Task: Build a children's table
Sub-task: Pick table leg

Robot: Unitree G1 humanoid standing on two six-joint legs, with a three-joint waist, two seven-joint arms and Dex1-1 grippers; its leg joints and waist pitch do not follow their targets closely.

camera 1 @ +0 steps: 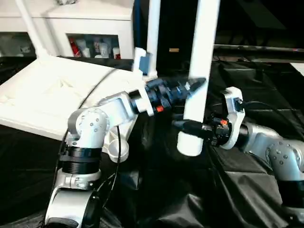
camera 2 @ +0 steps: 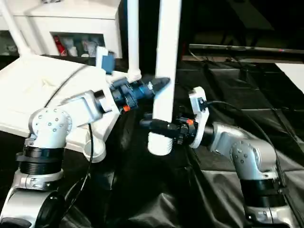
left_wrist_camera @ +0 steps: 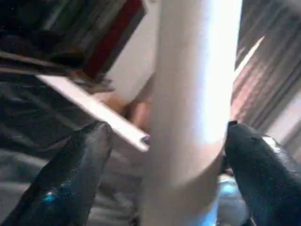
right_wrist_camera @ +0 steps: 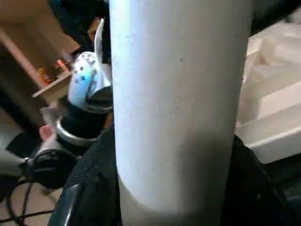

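Note:
The white tabletop [camera 1: 42,99] lies underside up at the left on black cloth. Two white legs [camera 1: 153,33] [camera 1: 28,28] stand upright at its far corners. A third, thick-looking leg [camera 1: 202,47] hangs upright in front of the tabletop's right edge, its lower end [camera 1: 190,142] off the cloth. My right gripper [camera 1: 187,127] is shut on this leg near its lower end, and the leg [right_wrist_camera: 178,94] sits tight between its fingers. My left gripper [camera 1: 192,89] reaches the same leg higher up. Its fingers [left_wrist_camera: 80,174] stand open on either side of the leg [left_wrist_camera: 193,94], with a gap.
A round corner socket [camera 1: 114,149] of the tabletop juts out near my left forearm. A white cabinet [camera 1: 90,28] with items behind glass stands at the back left. Wrinkled black cloth [camera 1: 190,190] covers the floor in front and to the right.

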